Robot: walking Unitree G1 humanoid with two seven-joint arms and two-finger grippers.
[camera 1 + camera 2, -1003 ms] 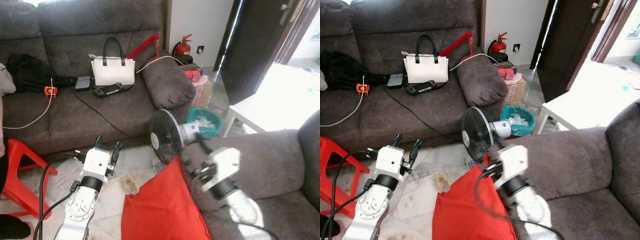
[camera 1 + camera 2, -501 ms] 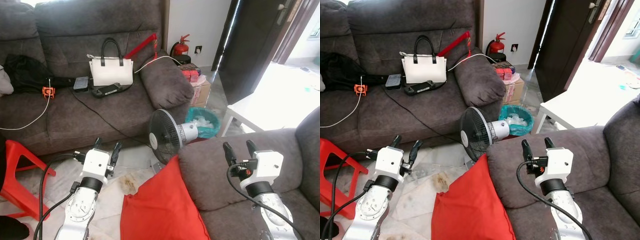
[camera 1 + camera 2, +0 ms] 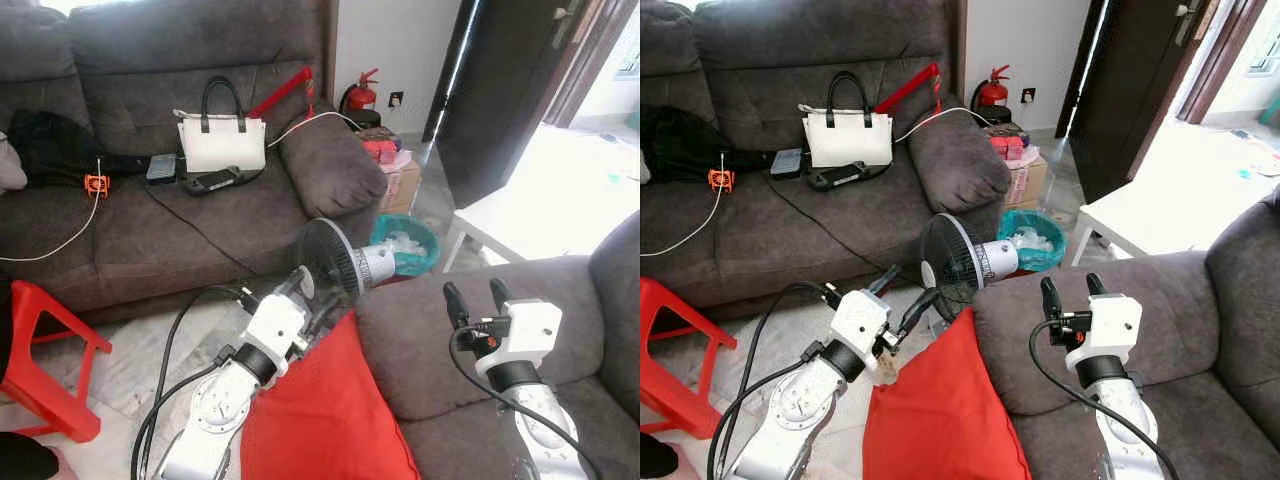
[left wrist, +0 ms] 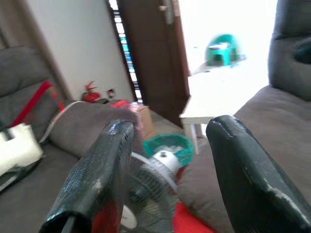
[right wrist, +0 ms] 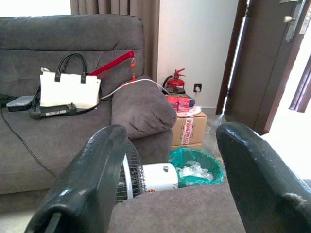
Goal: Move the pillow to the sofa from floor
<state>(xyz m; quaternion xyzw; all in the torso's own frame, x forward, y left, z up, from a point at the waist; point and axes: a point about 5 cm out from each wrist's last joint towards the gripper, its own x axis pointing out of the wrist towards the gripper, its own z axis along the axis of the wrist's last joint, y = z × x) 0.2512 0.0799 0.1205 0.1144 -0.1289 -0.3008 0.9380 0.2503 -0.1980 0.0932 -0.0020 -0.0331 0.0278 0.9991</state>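
Note:
The red pillow (image 3: 322, 415) stands on the floor on one edge, leaning against the seat front of the near grey sofa (image 3: 430, 335). My left gripper (image 3: 312, 298) is open just above the pillow's upper corner, close in front of the floor fan (image 3: 335, 262). In the left wrist view the open left gripper (image 4: 170, 125) looks over the fan (image 4: 148, 187) and a strip of the pillow (image 4: 187, 222). My right gripper (image 3: 1070, 286) is open and empty above the near sofa's seat, to the right of the pillow.
A long grey sofa (image 3: 150, 225) at the back holds a white handbag (image 3: 222, 143), cables and small devices. A red stool (image 3: 45, 345) stands at the left. A green bin (image 3: 410, 245), a cardboard box and a white table (image 3: 515, 215) lie beyond the fan.
My left arm swung right, from over the bare floor to the pillow's top corner beside the fan. The right gripper left the pillow a second ago and has since held over the sofa seat.

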